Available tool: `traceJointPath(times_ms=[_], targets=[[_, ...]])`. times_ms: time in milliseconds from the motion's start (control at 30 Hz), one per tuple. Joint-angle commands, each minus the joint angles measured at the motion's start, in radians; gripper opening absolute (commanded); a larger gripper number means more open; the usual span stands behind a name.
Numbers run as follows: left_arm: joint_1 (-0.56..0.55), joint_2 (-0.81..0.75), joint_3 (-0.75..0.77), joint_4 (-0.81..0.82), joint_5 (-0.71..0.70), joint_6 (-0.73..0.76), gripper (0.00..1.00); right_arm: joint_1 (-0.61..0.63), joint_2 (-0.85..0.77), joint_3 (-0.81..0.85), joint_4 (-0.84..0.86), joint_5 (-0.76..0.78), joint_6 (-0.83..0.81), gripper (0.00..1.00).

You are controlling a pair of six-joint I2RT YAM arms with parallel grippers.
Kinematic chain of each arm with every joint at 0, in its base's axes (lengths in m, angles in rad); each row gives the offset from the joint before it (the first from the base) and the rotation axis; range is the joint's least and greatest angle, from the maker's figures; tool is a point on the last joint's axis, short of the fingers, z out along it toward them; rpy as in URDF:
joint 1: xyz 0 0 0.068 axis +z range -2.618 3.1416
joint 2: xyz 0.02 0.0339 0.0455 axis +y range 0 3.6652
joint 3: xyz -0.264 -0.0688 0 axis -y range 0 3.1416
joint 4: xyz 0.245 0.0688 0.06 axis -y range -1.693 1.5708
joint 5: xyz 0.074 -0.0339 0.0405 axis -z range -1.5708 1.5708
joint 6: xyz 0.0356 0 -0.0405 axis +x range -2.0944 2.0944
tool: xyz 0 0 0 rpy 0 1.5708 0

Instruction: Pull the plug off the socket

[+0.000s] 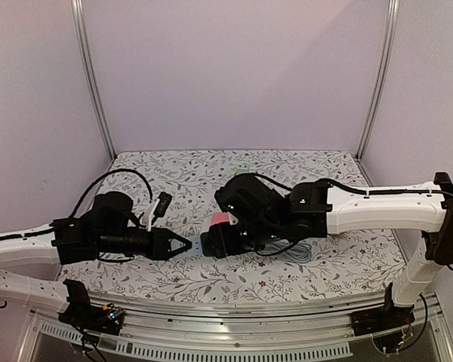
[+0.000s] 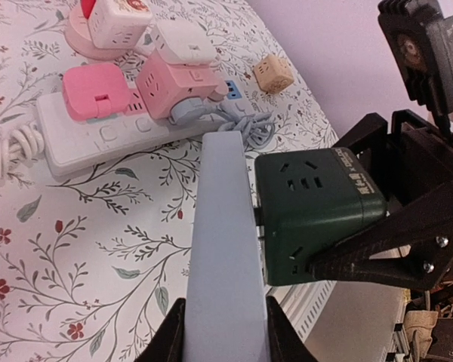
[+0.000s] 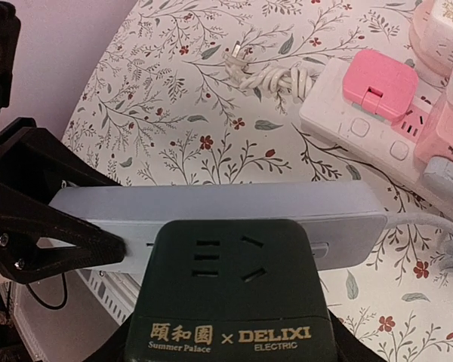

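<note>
Above the tabletop [image 3: 174, 90], my left end effector [image 2: 226, 332] is clamped on the pale blue power strip [image 3: 211, 204]. My right end effector [image 3: 234, 351] grips the dark green DELIXI cube plug [image 3: 230, 279], which sits against the strip's socket face. Both holds are made; the pull looks unfinished, though I can't tell whether the pins are partly out.

Plug [image 2: 313, 211]: dk green plastic, matt, smooth, gold print. Blue strip [image 2: 225, 249]: pale plastic, satin. White strip [image 2: 83, 147]: glossy plastic. Cover [image 2: 75, 249]: floral-print cloth by look, matt.
</note>
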Motion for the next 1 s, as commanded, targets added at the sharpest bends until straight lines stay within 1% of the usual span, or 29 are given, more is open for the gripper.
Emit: traceJointPath(times_ms=[0,167,400,467,667,733,967], targets=[[0.015,0.062,0.036,-0.145,-0.066,0.055,0.0,0.008,0.051,0.093,-0.177,0.142,-0.023,0.16],[0.015,0.101,0.052,-0.136,-0.058,0.069,0.0,0.029,0.101,0.157,-0.236,0.179,-0.044,0.16],[0.015,0.109,0.028,-0.092,-0.015,0.071,0.0,0.024,0.088,0.134,-0.221,0.166,-0.046,0.16],[0.015,0.102,0.017,-0.076,-0.002,0.07,0.0,0.012,0.074,0.106,-0.192,0.136,-0.042,0.16],[0.015,0.078,-0.011,-0.018,0.087,0.085,0.0,-0.067,-0.031,-0.079,0.044,-0.037,0.021,0.16],[0.015,0.072,-0.017,-0.016,0.103,0.085,0.0,-0.09,-0.062,-0.13,0.103,-0.074,0.045,0.16],[0.015,0.063,-0.031,-0.014,0.101,0.08,0.0,-0.102,-0.069,-0.139,0.088,-0.08,0.05,0.16]])
